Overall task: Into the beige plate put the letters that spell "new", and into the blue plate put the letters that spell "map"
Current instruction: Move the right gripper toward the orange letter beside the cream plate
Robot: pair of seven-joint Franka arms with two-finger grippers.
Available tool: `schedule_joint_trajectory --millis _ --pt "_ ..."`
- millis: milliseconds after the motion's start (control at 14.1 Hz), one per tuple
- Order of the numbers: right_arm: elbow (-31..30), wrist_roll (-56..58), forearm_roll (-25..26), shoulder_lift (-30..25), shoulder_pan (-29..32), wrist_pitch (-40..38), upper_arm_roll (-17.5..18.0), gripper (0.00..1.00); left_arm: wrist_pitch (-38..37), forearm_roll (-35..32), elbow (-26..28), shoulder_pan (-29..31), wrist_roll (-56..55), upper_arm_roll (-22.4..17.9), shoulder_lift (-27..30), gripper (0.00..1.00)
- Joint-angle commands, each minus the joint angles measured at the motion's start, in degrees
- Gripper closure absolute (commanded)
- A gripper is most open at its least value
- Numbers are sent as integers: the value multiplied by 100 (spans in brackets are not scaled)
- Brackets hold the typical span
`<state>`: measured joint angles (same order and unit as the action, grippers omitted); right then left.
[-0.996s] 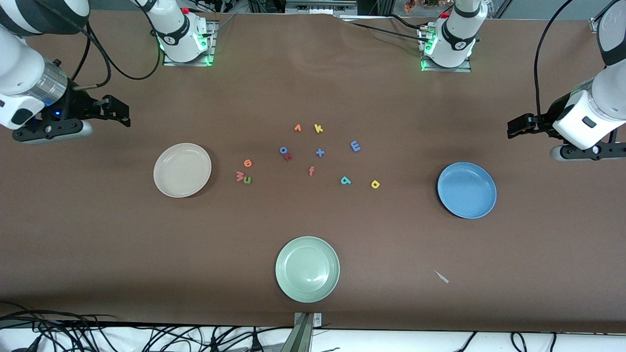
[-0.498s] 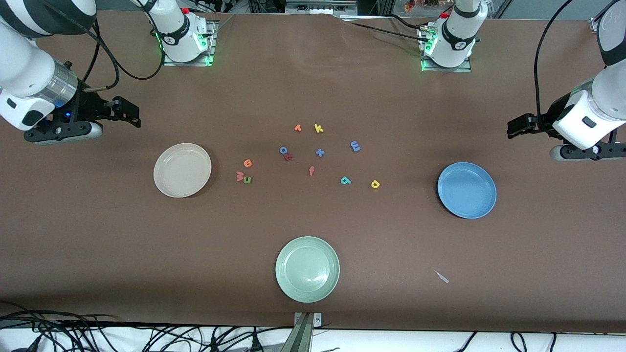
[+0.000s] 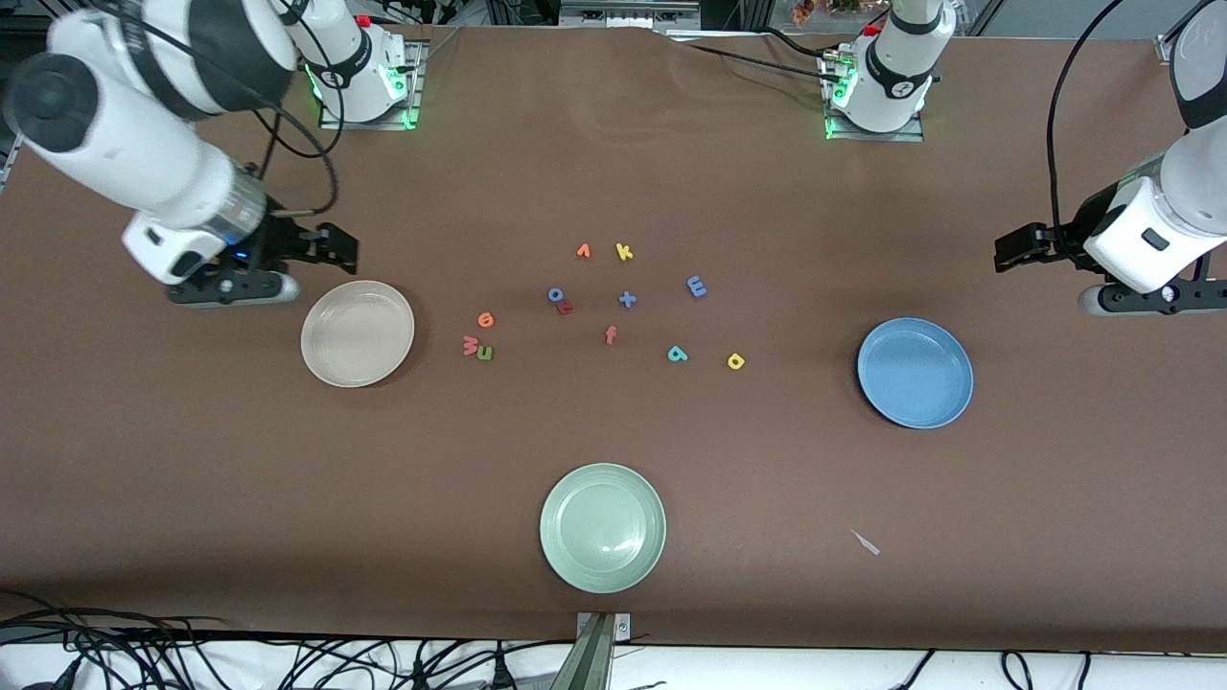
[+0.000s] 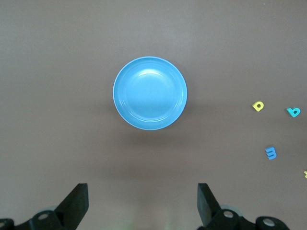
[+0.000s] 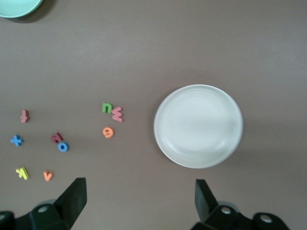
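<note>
Table (image 3: 288, 498): brown cover, cables along its near edge.
Letters: scattered mid-table between beige plate (image 3: 357, 333) and blue plate (image 3: 914, 373), none inside.
Right gripper (image 3: 331, 247): released, over table by beige plate.
Left gripper (image 3: 1018, 247): released, empty, above the table near blue plate.

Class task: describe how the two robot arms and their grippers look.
Both arms have glossy white shells with black joints and loose black cables. The right gripper and left gripper are black with two fingers. Green lights glow at both bases.
</note>
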<state>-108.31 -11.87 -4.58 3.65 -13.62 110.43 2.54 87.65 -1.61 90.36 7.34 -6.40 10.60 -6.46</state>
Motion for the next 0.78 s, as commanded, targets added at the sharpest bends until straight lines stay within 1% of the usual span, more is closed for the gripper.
schedule_joint_trajectory --millis 0,285,427,569,640,711 --pt "-619 -367 -79 -84 -350 776 -26 0 260 -128 -36 4 25 21 -21 0" --pt "-928 -1325 53 398 -1018 1638 -26 0 314 -129 -63 13 -2 48 -13 0" --pt "-1077 -1650 289 601 -1221 1980 -26 0 550 -111 -54 4 -2 56 -39 0" --pt "-1306 -2046 518 785 -1414 2472 -26 0 577 -24 -54 -13 -2 118 -57 0" --pt "-1350 -2161 589 925 -1467 2675 -26 0 569 -32 -54 -74 16 127 -344 0" --pt "-1368 -2223 607 1049 -1476 2799 -26 0 560 -41 -106 -145 -2 127 -460 0"
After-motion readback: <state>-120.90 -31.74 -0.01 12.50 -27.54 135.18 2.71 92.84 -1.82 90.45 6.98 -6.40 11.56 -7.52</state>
